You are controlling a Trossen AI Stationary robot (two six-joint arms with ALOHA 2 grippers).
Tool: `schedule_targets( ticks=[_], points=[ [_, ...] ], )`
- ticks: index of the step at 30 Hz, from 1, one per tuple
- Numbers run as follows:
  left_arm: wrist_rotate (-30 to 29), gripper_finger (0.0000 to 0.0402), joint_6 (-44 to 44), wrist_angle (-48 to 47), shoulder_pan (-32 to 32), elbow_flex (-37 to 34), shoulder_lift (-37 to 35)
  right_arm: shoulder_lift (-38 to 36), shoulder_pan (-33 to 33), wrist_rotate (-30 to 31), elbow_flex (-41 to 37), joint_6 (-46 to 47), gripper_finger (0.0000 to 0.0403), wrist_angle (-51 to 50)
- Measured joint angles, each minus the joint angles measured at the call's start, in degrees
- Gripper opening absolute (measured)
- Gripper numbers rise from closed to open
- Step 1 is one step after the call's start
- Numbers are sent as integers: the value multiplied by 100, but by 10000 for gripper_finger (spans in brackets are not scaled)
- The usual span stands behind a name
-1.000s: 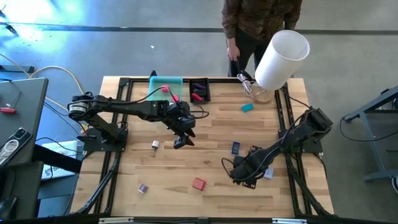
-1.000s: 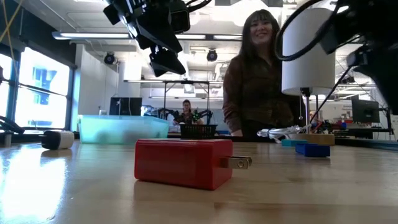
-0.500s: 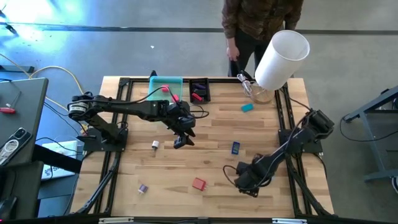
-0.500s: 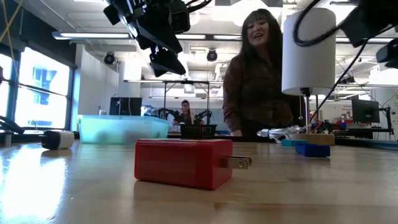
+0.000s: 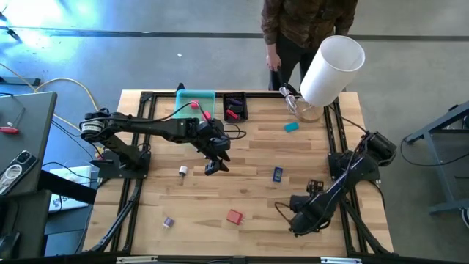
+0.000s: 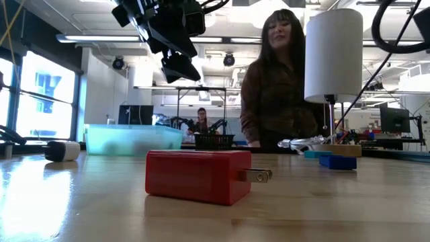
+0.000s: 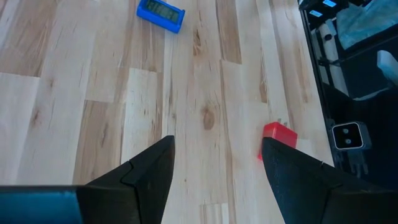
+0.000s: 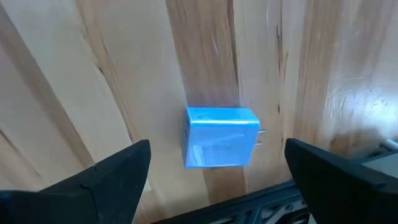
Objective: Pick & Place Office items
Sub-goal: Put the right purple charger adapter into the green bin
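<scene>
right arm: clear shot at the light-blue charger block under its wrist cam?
Probably yes. The right gripper is open, its fingers standing to either side of the light-blue charger block, which lies alone on bare wood table. Nothing sits between them.

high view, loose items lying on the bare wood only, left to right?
purple piece → white piece → red charger → blue piece → teal piece
</scene>
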Motion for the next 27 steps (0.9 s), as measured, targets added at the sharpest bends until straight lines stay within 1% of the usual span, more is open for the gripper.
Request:
schedule_targets(
  ticks=[6, 9, 11, 14, 17, 21, 24, 27],
  points=[
    [0, 234, 0, -2, 0, 0, 0, 0, 94, -99, 0, 335, 361, -168],
    [0, 234, 0, -1, 0, 0, 0, -30, 87, 14, -30, 350, 361, -442],
    [0, 234, 0, -2, 0, 0, 0, -179, 95, 45, -163, 392, 361, -573],
    [-2, 234, 0, -2, -21, 0, 0, -665, 96, 40, -585, 734, 361, -447],
    [3, 234, 27, -3, -49, 0, 0, -1296, 119, 68, -1116, 1305, 361, -78],
    [2, 234, 62, -6, -100, 0, 0, -2047, 218, 317, -1684, 2109, 361, 751],
    [0, 234, 182, -5, -101, 0, 0, -2356, 284, 588, -1921, 2612, 361, 1347],
    [0, 234, 212, -4, -100, 0, 0, -2468, 390, 657, -2064, 2743, 361, 1886]
  ],
)
